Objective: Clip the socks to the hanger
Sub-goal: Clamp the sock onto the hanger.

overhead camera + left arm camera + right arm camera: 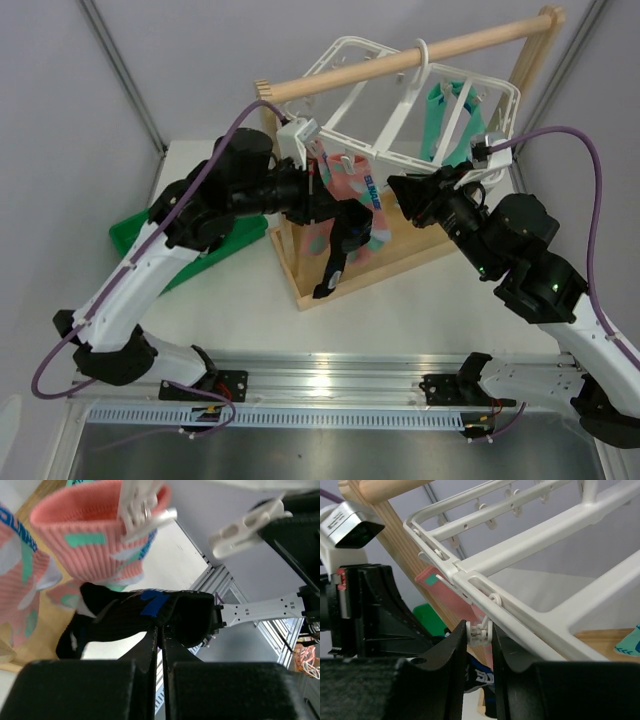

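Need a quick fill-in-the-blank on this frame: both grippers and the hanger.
The left gripper pinches a sock coloured ___.
The right gripper squeezes one white ___ of the hanger.
The hanger hooks over a wooden ___.
Missing: black; clip; rod.

pink sock on hanger, black sock dangling
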You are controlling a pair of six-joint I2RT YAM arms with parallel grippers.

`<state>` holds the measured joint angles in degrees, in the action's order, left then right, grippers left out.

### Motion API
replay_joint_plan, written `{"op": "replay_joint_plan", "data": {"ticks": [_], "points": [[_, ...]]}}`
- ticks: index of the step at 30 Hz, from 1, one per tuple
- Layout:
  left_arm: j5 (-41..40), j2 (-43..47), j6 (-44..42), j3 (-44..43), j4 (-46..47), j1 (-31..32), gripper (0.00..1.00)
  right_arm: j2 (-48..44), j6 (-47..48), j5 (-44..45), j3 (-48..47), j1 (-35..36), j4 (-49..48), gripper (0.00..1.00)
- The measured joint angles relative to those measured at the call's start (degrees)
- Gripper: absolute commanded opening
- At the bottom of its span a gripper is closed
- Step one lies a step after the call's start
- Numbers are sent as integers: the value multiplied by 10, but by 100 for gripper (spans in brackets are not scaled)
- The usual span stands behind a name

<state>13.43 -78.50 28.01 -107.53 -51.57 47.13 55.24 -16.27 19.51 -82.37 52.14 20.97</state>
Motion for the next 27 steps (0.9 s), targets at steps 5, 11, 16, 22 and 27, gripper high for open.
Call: {"op": "replay_joint_plan", "data": {"ticks": [5, 11, 16, 22, 27], "points": [[-3, -47, -1, -61, -8, 1, 1, 0, 13, -10, 0, -1, -3, 0], [-3, -68, -8, -116, -16, 7, 1, -1, 30, -23, 0, -2, -4, 0], [-7, -75, -12, -123, -19, 11, 1, -1, 42, -33, 0, -3, -5, 0], [-17, -92, -17, -125, -33, 13, 1, -1, 46, -37, 0, -3, -7, 0], [-24, -106, -21, -130, -43, 14, 1, -1, 50, -40, 0, -4, -7, 0]]}}
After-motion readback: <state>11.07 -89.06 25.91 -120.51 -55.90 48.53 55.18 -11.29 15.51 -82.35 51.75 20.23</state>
